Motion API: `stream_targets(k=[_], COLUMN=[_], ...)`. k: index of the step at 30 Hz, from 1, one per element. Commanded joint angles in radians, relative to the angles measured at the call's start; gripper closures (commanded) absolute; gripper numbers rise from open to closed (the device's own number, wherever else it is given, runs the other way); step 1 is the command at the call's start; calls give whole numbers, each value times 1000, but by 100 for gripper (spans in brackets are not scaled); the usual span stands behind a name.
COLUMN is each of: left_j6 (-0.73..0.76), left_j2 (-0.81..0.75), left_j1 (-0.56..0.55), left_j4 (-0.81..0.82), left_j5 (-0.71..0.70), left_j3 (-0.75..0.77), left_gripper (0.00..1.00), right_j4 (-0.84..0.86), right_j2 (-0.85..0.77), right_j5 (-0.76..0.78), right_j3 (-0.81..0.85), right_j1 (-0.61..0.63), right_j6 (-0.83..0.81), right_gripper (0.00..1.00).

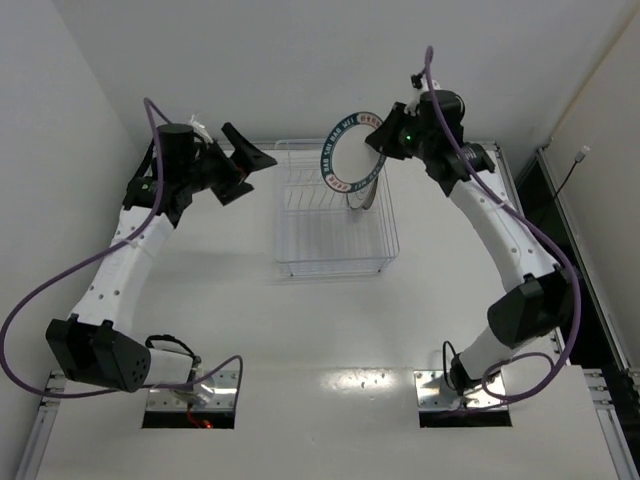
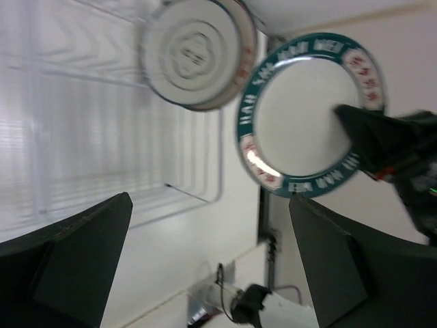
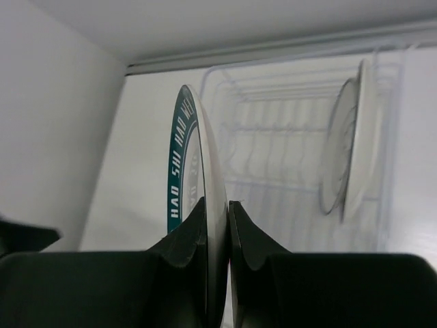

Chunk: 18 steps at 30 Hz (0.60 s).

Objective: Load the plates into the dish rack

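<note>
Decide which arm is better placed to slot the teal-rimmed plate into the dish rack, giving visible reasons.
Right. The right fingers are shut on the teal-rimmed plate, upright above the dish rack; the left fingers are open, empty, beside it.

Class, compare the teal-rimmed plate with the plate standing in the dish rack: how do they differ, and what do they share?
The teal-rimmed plate is held up in the air, pinched by the right gripper; the racked plate stands inside the dish rack. The teal-rimmed plate has a dark lettered band around a white centre; the racked plate looks pale, with concentric rings. Both are round and stand on edge.
</note>
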Motion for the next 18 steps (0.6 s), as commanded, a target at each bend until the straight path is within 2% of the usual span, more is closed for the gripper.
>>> stream_targets(k=[1, 2, 4, 6, 9, 15, 18], left_j6=[149, 135, 135, 144, 168, 201, 201], left_j2=[-48, -57, -57, -21, 13, 4, -5], left_j1=[50, 50, 59, 50, 26, 26, 26], left_j4=[-331, -320, -298, -298, -298, -317, -317], left_j5=[-196, -179, -156, -147, -147, -205, -205], left_j3=[26, 11, 11, 58, 116, 117, 92], left_gripper=[0, 0, 0, 0, 0, 0, 0], right_j4=[-241, -254, -283, -316, -342, -297, -287], right_j2=[76, 105, 208, 337, 439, 521, 555], right_j5=[420, 556, 728, 840, 897, 930, 872], right_j3=[241, 275, 384, 520, 634, 653, 653], right_j1=[117, 140, 201, 228, 239, 219, 199], right_j6=[-199, -259, -353, -402, -470, -482, -491], right_gripper=[100, 100, 100, 100, 100, 100, 100])
